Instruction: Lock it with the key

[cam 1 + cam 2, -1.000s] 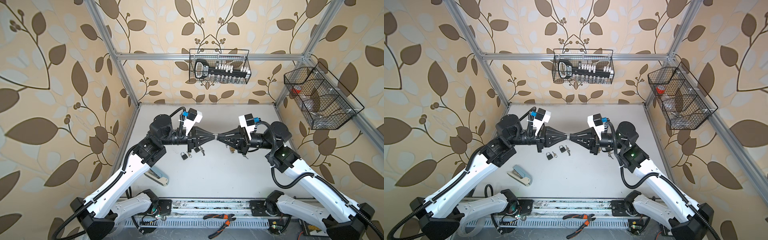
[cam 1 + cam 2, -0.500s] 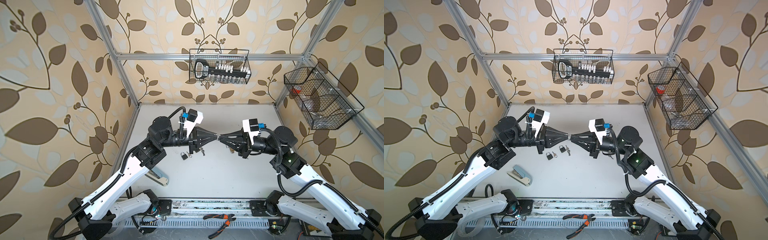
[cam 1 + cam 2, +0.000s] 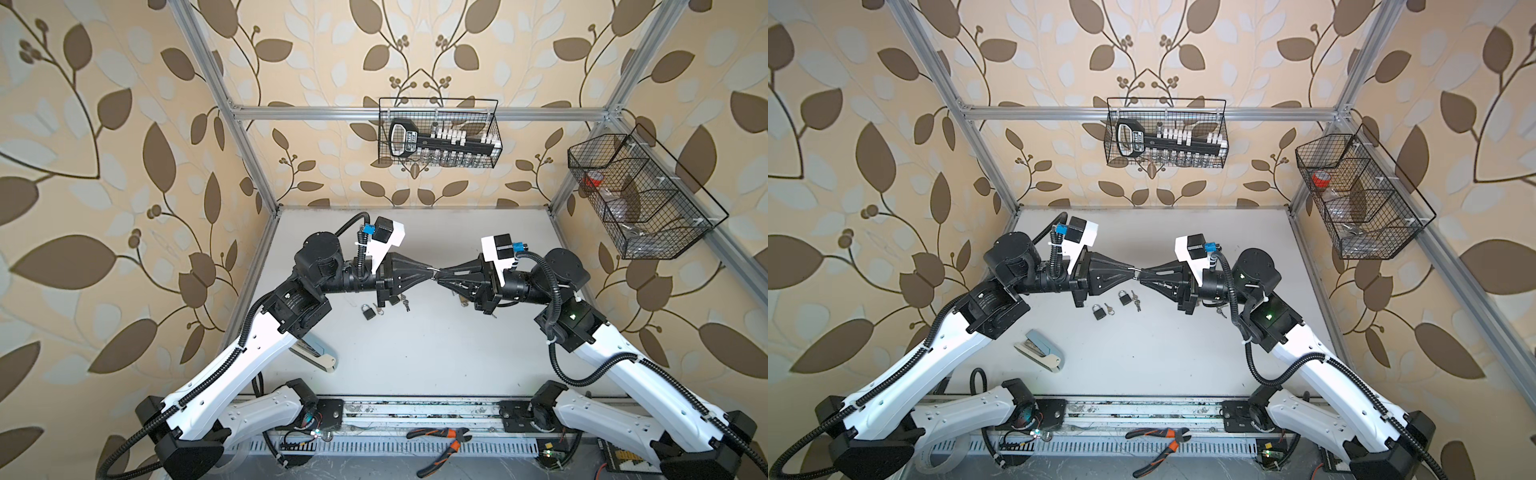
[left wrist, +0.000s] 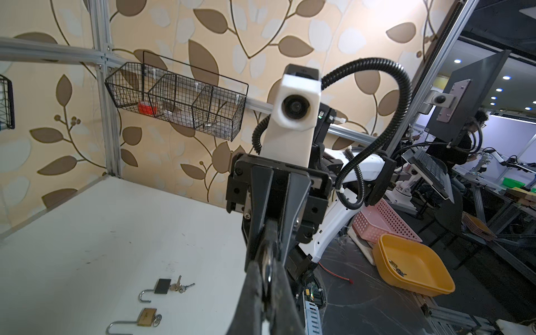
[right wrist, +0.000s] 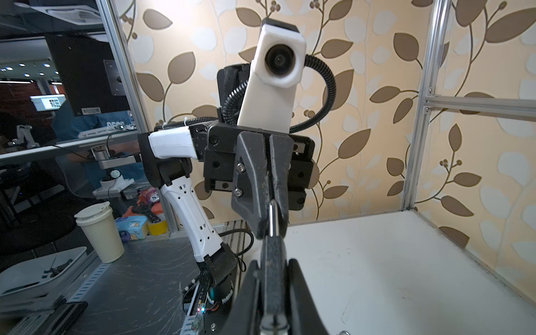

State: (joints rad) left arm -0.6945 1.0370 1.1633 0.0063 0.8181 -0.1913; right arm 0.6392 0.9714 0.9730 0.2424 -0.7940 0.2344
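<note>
Jaws of the left gripper [image 3: 428, 272] are pinched fully together on a thin silver part [image 5: 272, 216]. Those of the right gripper [image 3: 443, 275] stand a narrow slit apart, clamped on the dark body of the held padlock [image 5: 272, 261]. The 2 grippers meet tip to tip in the air above the table [image 3: 415, 357], with that lock between them. I cannot tell whether the silver part is its shackle or a key pushed into it, so I cannot say if this lock is closed.

On the table below the right gripper lie a black padlock [image 4: 164, 285] and a brass-coloured padlock [image 4: 148, 316]. Each has its shackle swung open, and the keys [image 4: 181, 287] lie by the black one.

By my judgement 1 lock is in hand, 2 are visibly locked, and the 2 open ones are left.
</note>
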